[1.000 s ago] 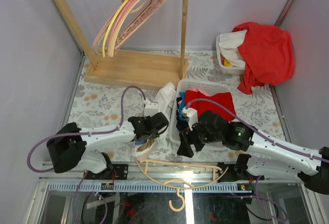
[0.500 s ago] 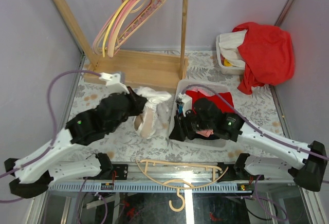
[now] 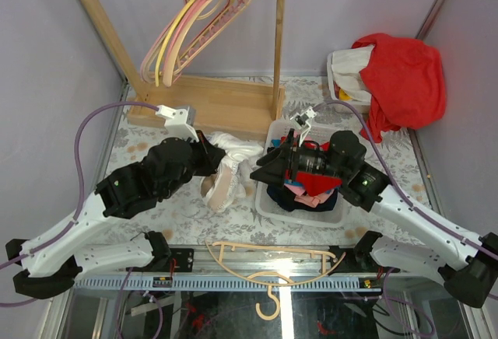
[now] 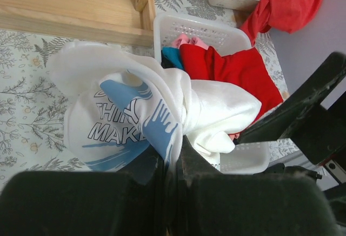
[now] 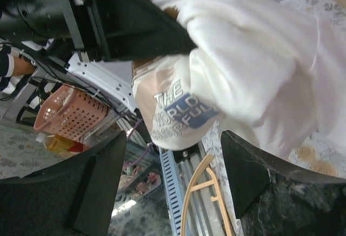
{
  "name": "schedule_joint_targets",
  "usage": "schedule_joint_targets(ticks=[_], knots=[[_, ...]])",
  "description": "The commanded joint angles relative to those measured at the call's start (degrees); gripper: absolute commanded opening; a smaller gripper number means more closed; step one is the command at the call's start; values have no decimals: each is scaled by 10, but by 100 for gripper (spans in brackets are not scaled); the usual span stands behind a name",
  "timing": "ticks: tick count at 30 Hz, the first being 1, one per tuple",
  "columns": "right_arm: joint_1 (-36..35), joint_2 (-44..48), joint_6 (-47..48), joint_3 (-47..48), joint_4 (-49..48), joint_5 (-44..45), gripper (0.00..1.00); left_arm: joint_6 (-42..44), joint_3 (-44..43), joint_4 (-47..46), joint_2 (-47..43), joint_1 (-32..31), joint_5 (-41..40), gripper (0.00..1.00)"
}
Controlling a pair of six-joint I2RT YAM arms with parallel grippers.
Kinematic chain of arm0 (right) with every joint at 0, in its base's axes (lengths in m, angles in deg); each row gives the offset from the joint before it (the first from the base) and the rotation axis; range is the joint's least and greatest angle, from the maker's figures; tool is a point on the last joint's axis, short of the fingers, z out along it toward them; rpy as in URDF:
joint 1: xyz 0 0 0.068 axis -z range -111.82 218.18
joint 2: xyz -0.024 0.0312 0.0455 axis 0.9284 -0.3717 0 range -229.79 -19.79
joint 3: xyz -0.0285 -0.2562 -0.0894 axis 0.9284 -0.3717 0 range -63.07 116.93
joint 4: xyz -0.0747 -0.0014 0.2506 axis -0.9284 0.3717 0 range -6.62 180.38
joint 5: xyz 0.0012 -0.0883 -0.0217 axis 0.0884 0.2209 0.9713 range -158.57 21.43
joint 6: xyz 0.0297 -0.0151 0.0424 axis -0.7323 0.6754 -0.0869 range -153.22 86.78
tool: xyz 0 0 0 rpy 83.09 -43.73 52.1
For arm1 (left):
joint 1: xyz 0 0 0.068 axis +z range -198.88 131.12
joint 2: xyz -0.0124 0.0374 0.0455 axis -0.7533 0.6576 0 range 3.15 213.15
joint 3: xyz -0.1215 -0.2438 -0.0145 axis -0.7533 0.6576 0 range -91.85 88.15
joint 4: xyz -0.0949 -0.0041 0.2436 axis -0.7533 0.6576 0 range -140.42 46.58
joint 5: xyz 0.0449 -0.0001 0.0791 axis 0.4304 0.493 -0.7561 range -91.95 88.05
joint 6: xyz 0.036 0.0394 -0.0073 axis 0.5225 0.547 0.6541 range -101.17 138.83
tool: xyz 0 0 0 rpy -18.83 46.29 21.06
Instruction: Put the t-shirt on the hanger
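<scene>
The white t-shirt (image 3: 232, 160), with a blue print, hangs bunched above the table left of the basket. My left gripper (image 3: 213, 160) is shut on it; in the left wrist view the cloth (image 4: 135, 100) runs down between the closed fingers of the gripper (image 4: 173, 157). My right gripper (image 3: 268, 169) is open above the basket's left side and faces the shirt without touching it. In the right wrist view the shirt (image 5: 243, 52) hangs beyond the open gripper (image 5: 172, 138). The peach-beige hanger (image 3: 268, 261) lies flat at the table's near edge and also shows in the right wrist view (image 5: 201, 192).
A white basket (image 3: 299, 216) of red and navy clothes (image 3: 311, 183) sits under the right arm. A wooden rack (image 3: 204, 102) with pink and yellow hangers (image 3: 191, 32) stands at the back. A second bin (image 3: 342, 94) with a big red garment (image 3: 401, 78) is back right.
My left arm has carried the shirt up from the table left of the basket. My right gripper has risen from above the basket's near left corner and turned to face the shirt.
</scene>
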Motion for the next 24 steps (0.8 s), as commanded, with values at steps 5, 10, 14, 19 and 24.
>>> schedule_joint_targets(ticks=[5, 10, 14, 19, 24], knots=[[21, -33, -6, 33, -30, 3, 77, 15, 1, -32, -16, 3, 31, 0], [23, -41, 32, 56, 15, 35, 78, 15, 1, -29, -23, 3, 38, 0], [24, -45, 48, 68, 21, 44, 79, 15, 2, -32, -20, 4, 49, 0], [25, -61, 43, 85, -3, 16, 60, 15, 8, -37, -12, 4, 67, 0], [25, -80, 32, 99, 4, -25, 1, 15, 12, -41, -17, 4, 62, 0]])
